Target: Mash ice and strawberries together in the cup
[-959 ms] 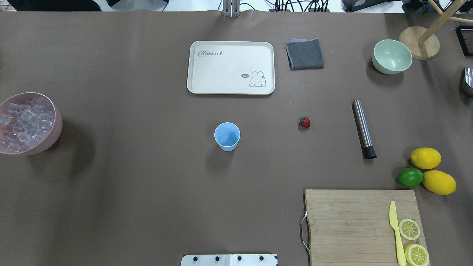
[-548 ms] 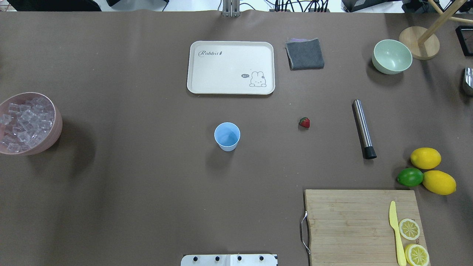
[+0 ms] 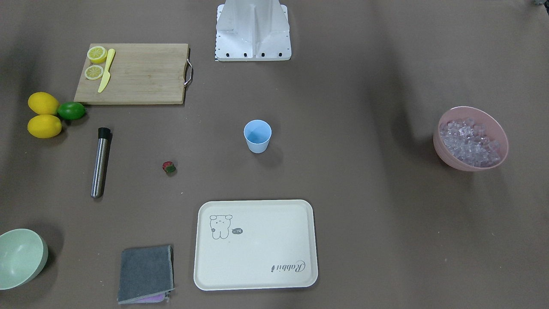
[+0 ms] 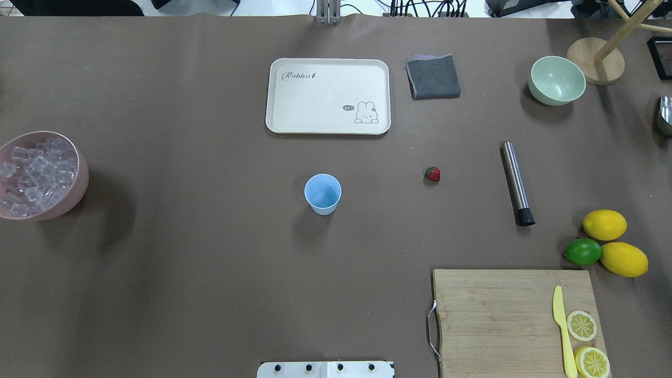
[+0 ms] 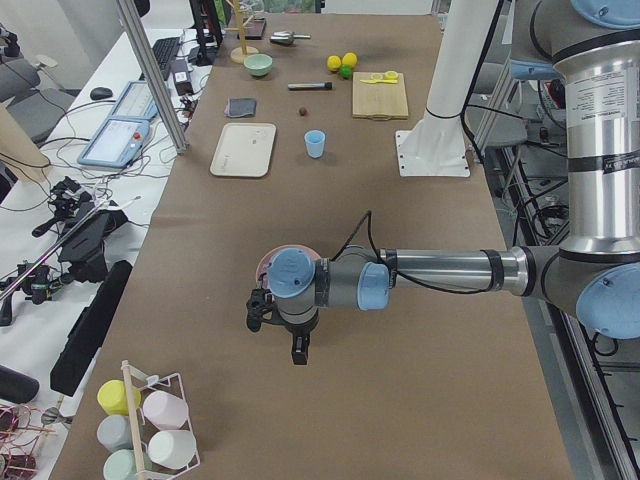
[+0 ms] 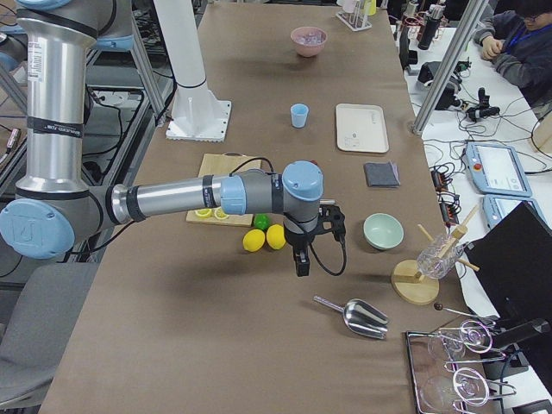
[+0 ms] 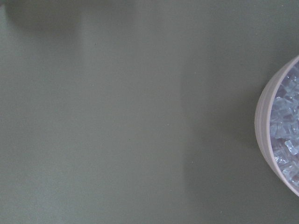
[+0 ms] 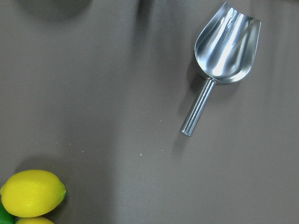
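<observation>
Cup: the light-blue cup stands upright in the middle of the table, and its inside looks bare.
Ice: the ice is heaped in the pink bowl at the robot's left end of the table, well apart from the cup.
Strawberry: the strawberry lies on the table between the cup and the steel rod, touching neither.
Left gripper: the left gripper hangs over the table just beside the pink bowl; whether its fingers are spread or pressed together cannot be told.
Right gripper: the right gripper hangs near the lemons and the metal scoop; its fingers cannot be read either.
Done: judging by the bare cup, nothing yet.
Left: ice into the cup, the berry into the cup, then the mashing, likely with the rod.
</observation>
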Action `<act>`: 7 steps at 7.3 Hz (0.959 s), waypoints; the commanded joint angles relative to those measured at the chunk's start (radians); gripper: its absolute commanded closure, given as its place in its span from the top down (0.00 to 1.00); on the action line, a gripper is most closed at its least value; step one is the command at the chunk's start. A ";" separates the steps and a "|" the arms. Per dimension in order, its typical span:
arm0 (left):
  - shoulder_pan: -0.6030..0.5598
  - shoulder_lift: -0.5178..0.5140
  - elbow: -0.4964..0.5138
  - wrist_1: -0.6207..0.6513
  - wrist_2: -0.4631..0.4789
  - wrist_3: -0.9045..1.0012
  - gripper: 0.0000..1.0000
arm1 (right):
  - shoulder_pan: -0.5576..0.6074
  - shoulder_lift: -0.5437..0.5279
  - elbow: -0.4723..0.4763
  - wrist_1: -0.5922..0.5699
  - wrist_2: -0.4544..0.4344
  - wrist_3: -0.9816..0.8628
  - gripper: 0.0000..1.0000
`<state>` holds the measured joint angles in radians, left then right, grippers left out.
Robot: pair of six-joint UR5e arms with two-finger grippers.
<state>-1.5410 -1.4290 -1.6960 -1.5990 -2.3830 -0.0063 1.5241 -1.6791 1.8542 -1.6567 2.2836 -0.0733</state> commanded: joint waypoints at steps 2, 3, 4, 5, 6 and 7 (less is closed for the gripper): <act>-0.001 -0.010 0.001 -0.007 0.001 0.000 1.00 | 0.001 0.004 0.008 0.005 -0.006 0.003 1.00; -0.001 -0.027 0.004 -0.010 -0.007 -0.007 1.00 | 0.001 0.012 0.008 0.006 -0.009 0.003 1.00; -0.001 -0.053 0.004 -0.010 -0.008 -0.009 1.00 | 0.001 0.015 0.010 0.014 -0.009 0.003 1.00; -0.001 -0.071 0.013 -0.009 -0.008 -0.009 1.00 | 0.001 0.015 0.005 0.038 -0.006 0.003 1.00; -0.001 -0.086 0.007 -0.012 -0.008 -0.009 1.00 | 0.001 0.016 0.008 0.040 -0.006 0.003 1.00; -0.001 -0.114 -0.002 -0.021 -0.005 -0.005 1.00 | -0.001 0.018 0.008 0.054 -0.006 -0.003 1.00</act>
<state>-1.5416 -1.5123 -1.6902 -1.6118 -2.3906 -0.0142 1.5244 -1.6634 1.8616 -1.6179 2.2776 -0.0718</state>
